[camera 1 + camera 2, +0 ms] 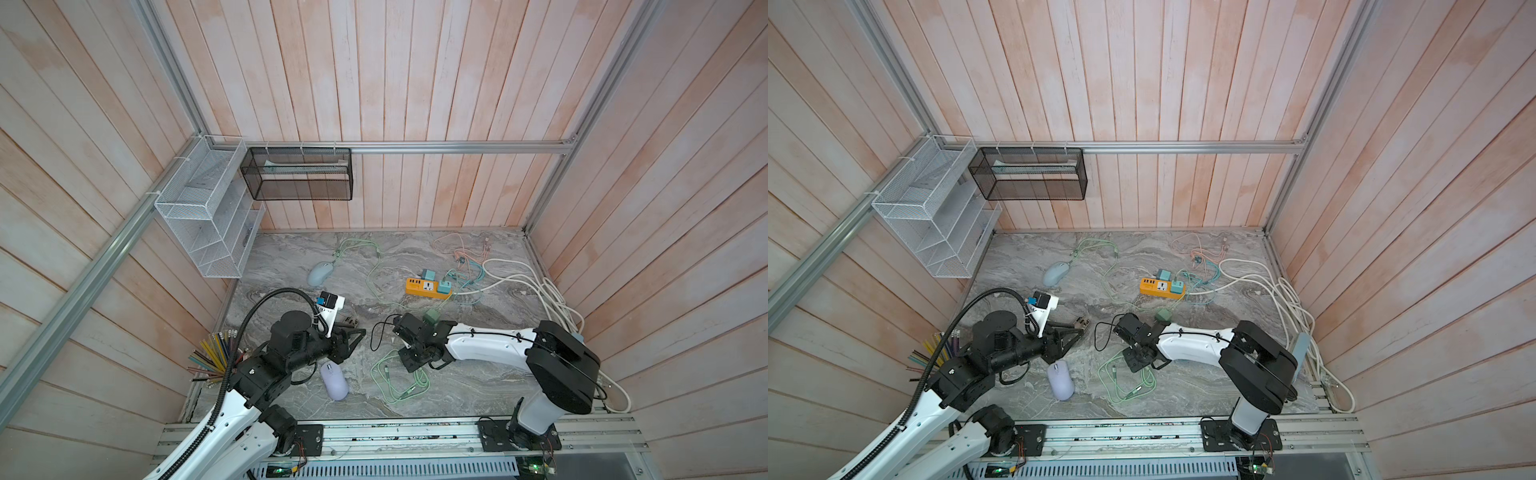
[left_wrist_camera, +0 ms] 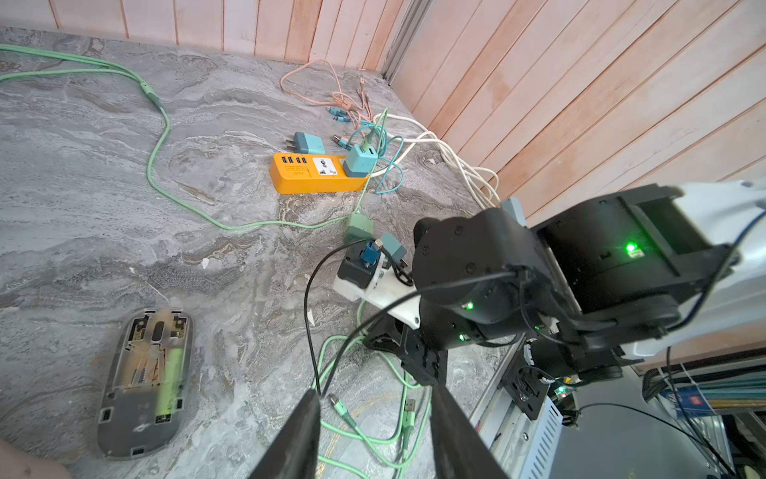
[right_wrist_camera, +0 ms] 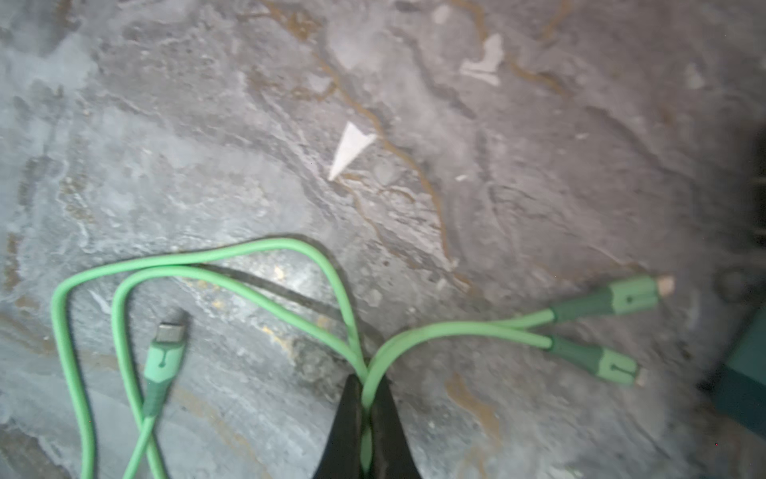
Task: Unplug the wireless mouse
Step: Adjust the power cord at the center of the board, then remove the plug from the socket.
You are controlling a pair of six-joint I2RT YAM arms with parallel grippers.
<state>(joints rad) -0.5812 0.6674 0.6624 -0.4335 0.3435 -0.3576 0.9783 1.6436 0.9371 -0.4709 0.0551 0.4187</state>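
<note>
Green cable (image 3: 456, 326): three loose plug ends, pinched in clenched right gripper (image 3: 365, 383). Left gripper (image 2: 375, 394) parted, empty. Mice, three: clear mouse (image 2: 145, 381) beside it, lilac mouse (image 1: 334, 380) front, blue mouse (image 1: 320, 273) rear. One orange power strip (image 1: 417, 287).

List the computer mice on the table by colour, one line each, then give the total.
Pale blue mouse: 1
Lilac mouse: 1
Clear mouse: 1
Total: 3
</note>
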